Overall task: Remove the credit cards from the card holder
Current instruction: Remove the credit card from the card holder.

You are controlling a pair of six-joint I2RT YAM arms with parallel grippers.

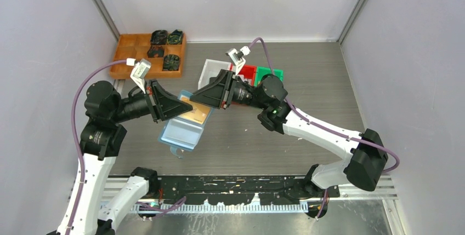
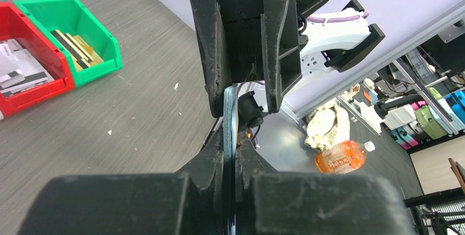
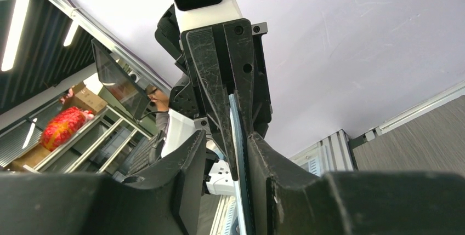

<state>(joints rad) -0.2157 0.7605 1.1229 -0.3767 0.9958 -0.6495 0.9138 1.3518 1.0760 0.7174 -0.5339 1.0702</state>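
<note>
Fingers (image 2: 208,164) of your left gripper (image 2: 230,142) were pressed together on the thin edge of the card holder (image 1: 178,131), which hung open over the table (image 1: 323,81) between the two arms. Those of your right gripper (image 3: 227,139) stood apart, one on each side of a thin blue-edged sheet. Nothing was pinched there yet, and I could not tell whether that edge was holder or card. A tan-orange credit card (image 1: 196,113) lay on the holder's upper half, its far end under the right gripper's nose.

Your grippers were nose to nose, and I'd judge that was deliberate: the left anchored the soft holder so it would not drag along, while the right faced it from the opposite side, placed to take the card and slide it free.

The table was dark grey with a fine grain and a few pale specks. Toward the back sat a white bin (image 1: 211,70), a red bin (image 2: 33,95) and a green bin (image 2: 98,70) with loose cards (image 2: 77,46) inside — a likely drop spot. A wooden tray (image 1: 129,54) of dark objects filled the far left corner. Plain pale walls (image 1: 236,5) closed in the cell; past the table's edge the left wrist view showed an orange bottle (image 2: 340,157) and a crumpled cloth (image 2: 329,125)
</note>
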